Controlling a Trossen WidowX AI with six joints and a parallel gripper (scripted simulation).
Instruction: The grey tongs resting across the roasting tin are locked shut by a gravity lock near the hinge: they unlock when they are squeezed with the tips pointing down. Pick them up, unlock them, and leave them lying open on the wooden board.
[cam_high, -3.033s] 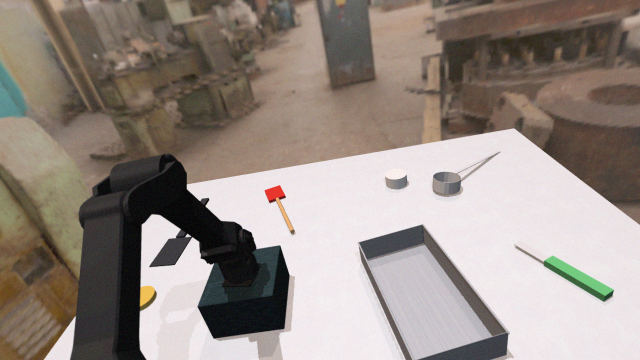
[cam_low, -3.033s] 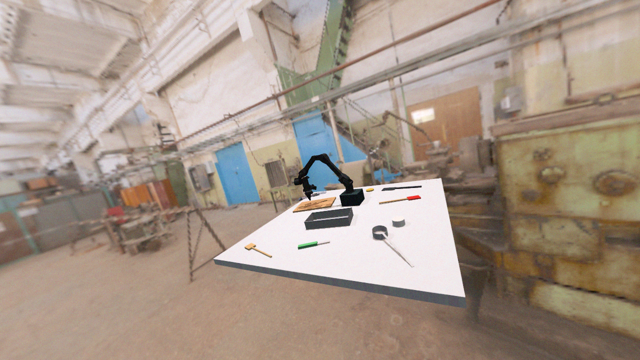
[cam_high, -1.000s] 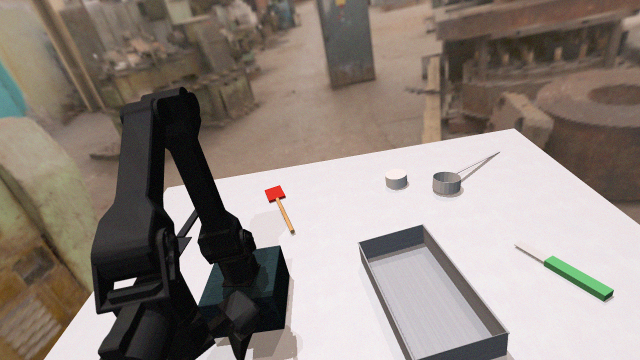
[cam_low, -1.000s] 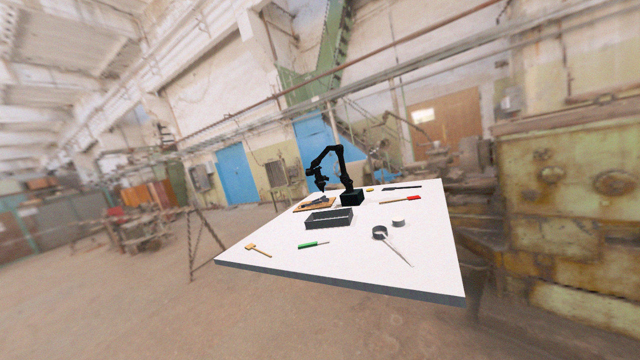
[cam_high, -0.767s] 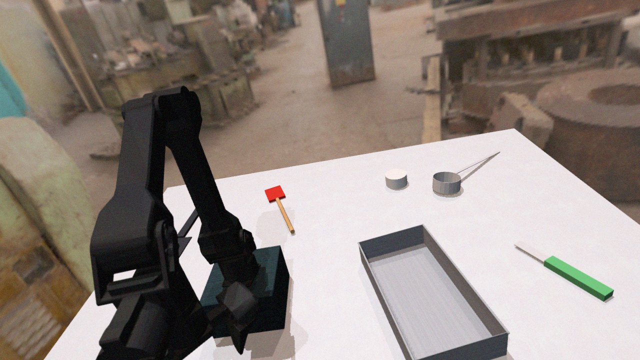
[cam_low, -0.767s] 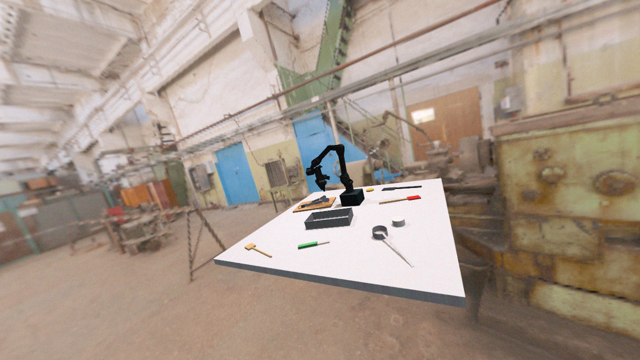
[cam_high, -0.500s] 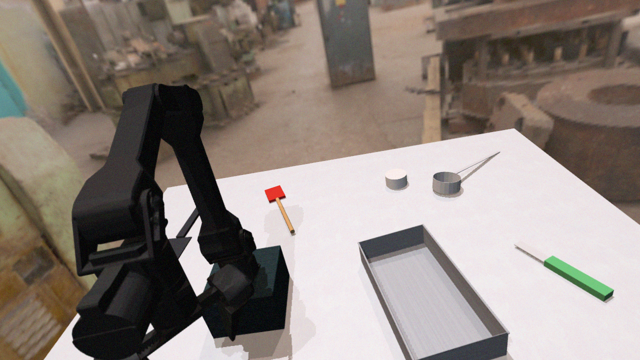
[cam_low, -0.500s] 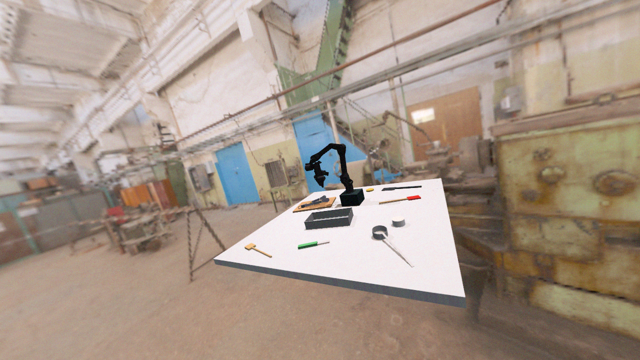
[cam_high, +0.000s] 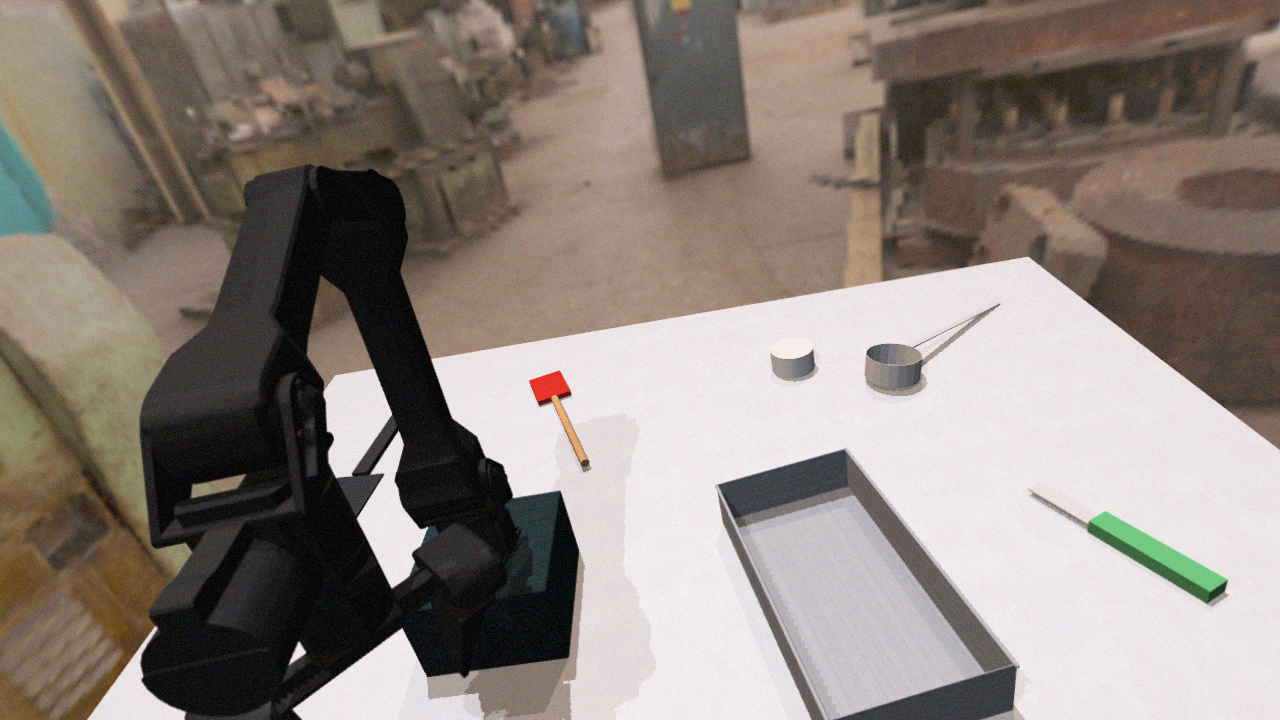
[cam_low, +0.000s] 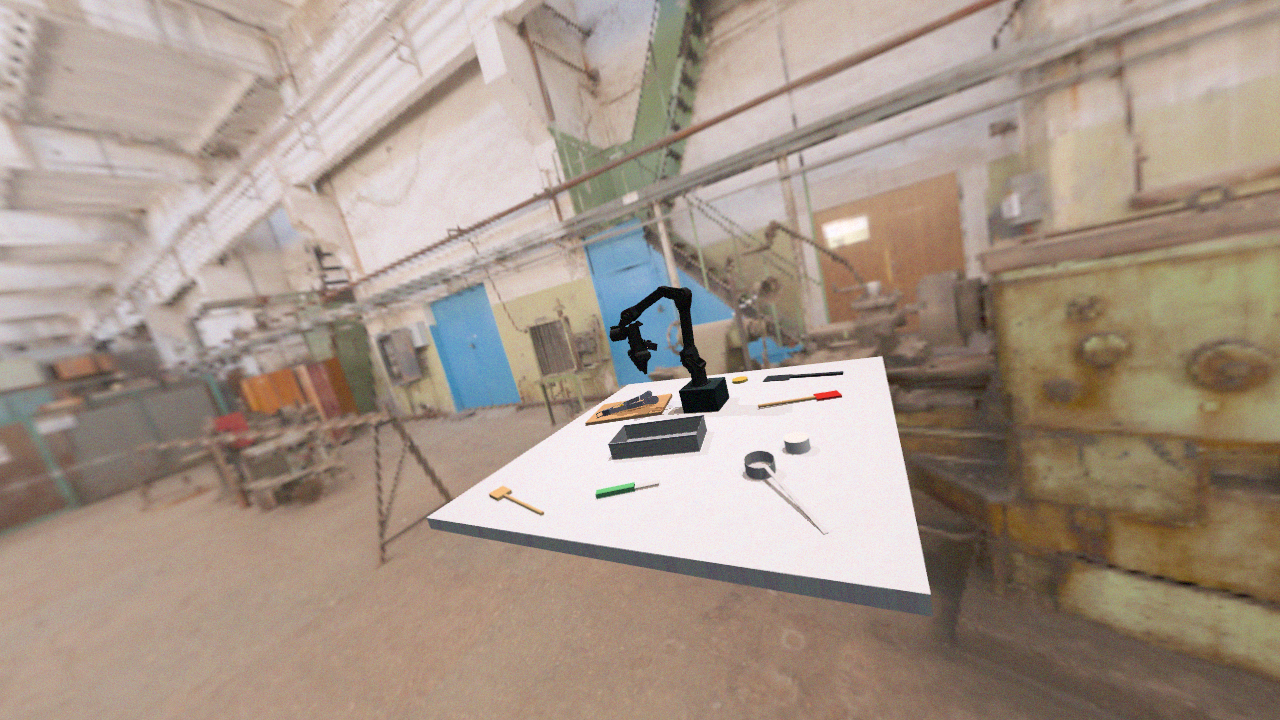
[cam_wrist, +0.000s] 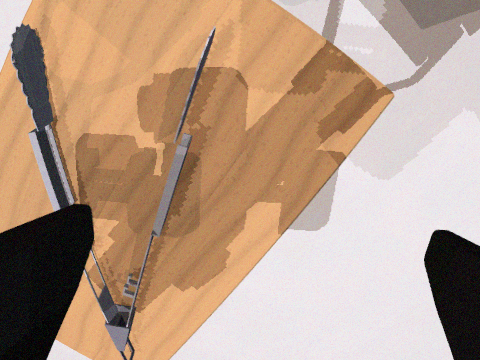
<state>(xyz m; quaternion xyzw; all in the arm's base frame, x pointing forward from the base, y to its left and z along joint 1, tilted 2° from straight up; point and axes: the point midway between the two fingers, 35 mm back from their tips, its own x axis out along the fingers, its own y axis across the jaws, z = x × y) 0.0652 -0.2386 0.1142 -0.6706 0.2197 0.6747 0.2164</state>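
The grey tongs (cam_wrist: 171, 187) (cam_low: 637, 404) lie on the wooden board (cam_wrist: 115, 25) (cam_low: 657, 410) with their two arms spread apart in a V. The hinge is at the bottom of the wrist view, and the scalloped tips point up and away. My gripper (cam_wrist: 266, 237) (cam_low: 641, 368) is open wide and empty, above the board. In the wrist view its left finger covers part of the tongs' left arm, and its right finger is over the white table. The roasting tin (cam_high: 930, 568) (cam_low: 657, 447) stands on the table with nothing in it.
The arm's dark base block (cam_low: 704, 395) stands between board and red spatula (cam_high: 548, 387) (cam_low: 827, 394). A small pan (cam_high: 892, 367) (cam_low: 759, 464), a white-topped cylinder (cam_high: 792, 360) (cam_low: 795, 443) and a green-handled tool (cam_high: 1154, 555) (cam_low: 614, 489) lie beyond the tin.
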